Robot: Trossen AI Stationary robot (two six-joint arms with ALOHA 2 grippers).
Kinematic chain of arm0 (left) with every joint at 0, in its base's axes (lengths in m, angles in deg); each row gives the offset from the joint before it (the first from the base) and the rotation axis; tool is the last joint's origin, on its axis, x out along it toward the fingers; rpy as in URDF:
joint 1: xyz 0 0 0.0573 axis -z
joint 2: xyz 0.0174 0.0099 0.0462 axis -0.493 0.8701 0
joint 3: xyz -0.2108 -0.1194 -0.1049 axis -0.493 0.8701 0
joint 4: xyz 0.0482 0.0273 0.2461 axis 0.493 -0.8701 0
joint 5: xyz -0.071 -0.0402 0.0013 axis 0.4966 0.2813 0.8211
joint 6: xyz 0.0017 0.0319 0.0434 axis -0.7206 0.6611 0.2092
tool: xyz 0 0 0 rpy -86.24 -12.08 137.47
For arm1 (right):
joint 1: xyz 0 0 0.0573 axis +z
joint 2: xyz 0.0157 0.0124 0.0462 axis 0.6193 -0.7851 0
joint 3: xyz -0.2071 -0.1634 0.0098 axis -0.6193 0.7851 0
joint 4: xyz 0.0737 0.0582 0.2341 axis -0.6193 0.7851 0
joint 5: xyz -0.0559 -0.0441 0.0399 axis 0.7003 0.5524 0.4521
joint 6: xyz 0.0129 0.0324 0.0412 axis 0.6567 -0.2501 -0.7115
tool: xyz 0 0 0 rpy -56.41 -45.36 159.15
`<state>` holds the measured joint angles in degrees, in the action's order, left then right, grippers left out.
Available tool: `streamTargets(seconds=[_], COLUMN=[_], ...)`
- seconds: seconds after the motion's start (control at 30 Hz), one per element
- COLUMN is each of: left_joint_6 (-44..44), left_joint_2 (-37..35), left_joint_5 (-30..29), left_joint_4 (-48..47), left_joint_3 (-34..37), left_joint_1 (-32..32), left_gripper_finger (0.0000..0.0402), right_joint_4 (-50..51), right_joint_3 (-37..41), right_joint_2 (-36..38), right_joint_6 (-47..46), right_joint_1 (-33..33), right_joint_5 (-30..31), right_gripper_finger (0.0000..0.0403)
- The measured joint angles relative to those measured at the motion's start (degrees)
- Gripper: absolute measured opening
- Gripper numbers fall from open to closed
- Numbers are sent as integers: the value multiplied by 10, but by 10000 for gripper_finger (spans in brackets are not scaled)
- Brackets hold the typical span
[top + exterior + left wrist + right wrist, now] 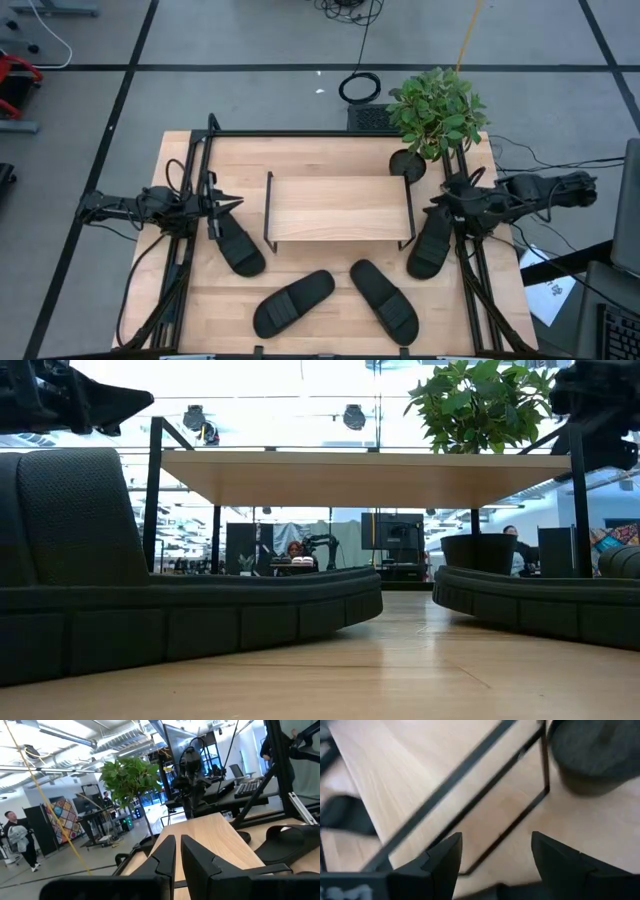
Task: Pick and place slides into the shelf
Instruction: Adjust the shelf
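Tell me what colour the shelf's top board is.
Light wood, on a thin black frame; the shelf shows best in the high view.

Black slides (293, 303); light wood shelf (338, 207) (black frame).

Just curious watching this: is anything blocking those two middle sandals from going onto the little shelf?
Nothing visible does. The two front slides lie on bare tabletop before the shelf, whose top board is clear. The potted plant stands behind its far right corner.
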<state>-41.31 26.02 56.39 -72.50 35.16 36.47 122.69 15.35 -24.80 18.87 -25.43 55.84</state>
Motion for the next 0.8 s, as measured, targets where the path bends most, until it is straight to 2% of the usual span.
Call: streamTargets(seconds=[0.13, 0.3, 0.47, 0.8], left_joint_6=[-4, -8, -7, -17], left_joint_2=[0, 0, 0, 0], left_joint_5=[0, 0, 0, 0], left_joint_4=[-5, -5, -6, -18], left_joint_3=[0, 0, 0, 0], left_joint_1=[0, 0, 0, 0], left_gripper_finger=[37, 37, 37, 37], right_joint_4=[35, 107, 101, 102], right_joint_3=[0, -7, -7, -5], right_joint_2=[-56, -119, -133, -160], right_joint_6=[10, -26, 5, -28], right_joint_1=[0, -30, -51, -65], right_joint_5=[-70, -90, -172, -164], right_gripper_finger=[221, 220, 220, 220])
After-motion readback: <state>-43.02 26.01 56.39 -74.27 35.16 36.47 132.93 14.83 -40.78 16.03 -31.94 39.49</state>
